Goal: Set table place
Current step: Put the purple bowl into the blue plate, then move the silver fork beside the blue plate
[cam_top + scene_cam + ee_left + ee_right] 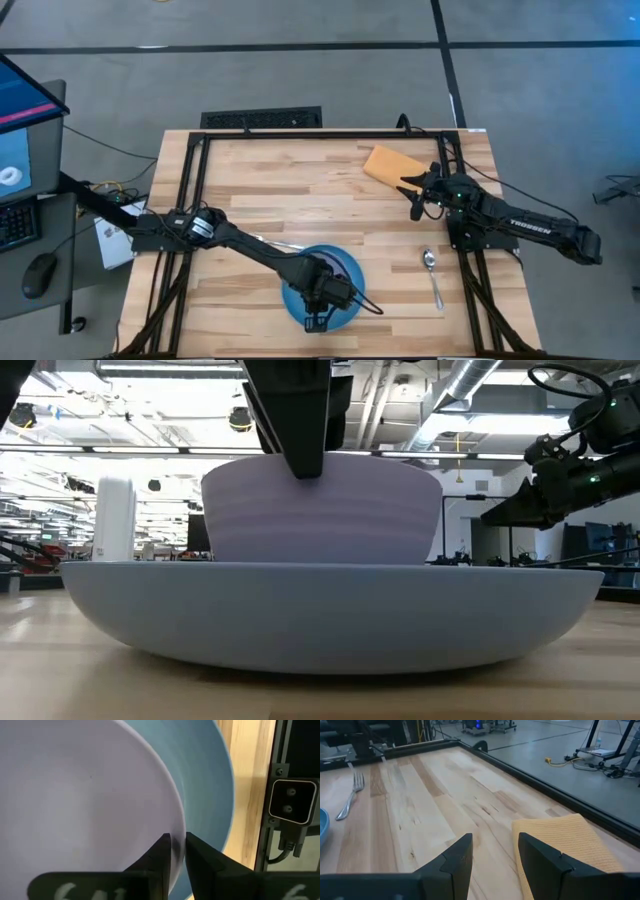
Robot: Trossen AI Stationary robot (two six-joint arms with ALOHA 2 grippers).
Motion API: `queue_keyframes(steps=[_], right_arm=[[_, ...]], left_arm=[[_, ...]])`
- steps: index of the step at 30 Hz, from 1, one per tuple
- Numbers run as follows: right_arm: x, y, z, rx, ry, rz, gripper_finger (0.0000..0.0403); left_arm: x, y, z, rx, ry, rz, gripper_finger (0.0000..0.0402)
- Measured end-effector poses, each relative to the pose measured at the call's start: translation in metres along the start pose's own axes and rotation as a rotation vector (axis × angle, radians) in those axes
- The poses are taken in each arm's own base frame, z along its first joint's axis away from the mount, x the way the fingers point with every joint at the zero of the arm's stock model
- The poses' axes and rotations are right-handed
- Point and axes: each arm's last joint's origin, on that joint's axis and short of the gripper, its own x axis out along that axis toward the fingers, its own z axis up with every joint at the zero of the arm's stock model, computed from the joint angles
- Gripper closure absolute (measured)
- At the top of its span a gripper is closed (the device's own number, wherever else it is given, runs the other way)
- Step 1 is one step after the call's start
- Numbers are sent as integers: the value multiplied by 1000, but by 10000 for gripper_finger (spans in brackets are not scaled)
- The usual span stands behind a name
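A lavender bowl [345, 268] stands in a blue plate [295, 300] at the near middle of the pale wooden table [300, 190]. In the low view the bowl [320, 510] rests by its base on the plate [330, 610]. My left gripper [178, 840] is shut on the bowl's rim at its near side. My right gripper [492, 855] is open and empty above the table at the far right [412, 192], beside an orange-tan pad [565, 845]. My left gripper pinches the bowl's rim [176, 822] on its near side, one finger [160, 852] inside the bowl and the other outside, over the plate [210, 780]. The fingers come from above, pointing down [300, 420]. The bowl stands upright with its base on the plate.
A spoon [432, 272] lies to the right of the plate. A fork [351, 795] lies on the table beyond the plate, partly under my left arm. The orange-tan pad [392, 165] lies at the far right. A black frame [330, 134] runs along the table's edges.
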Motion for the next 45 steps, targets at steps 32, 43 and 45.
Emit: queue_keyframes(steps=[32,43,45], right_arm=[[-3,3,13,73,-35,28,218],[-3,6,13,57,-34,55,218],[-3,6,13,57,-34,56,218]], left_arm=[[-158,4,-28,76,-310,595,278],[-232,38,-49,-1,-454,606,278],[-240,46,-51,-7,-464,614,278]])
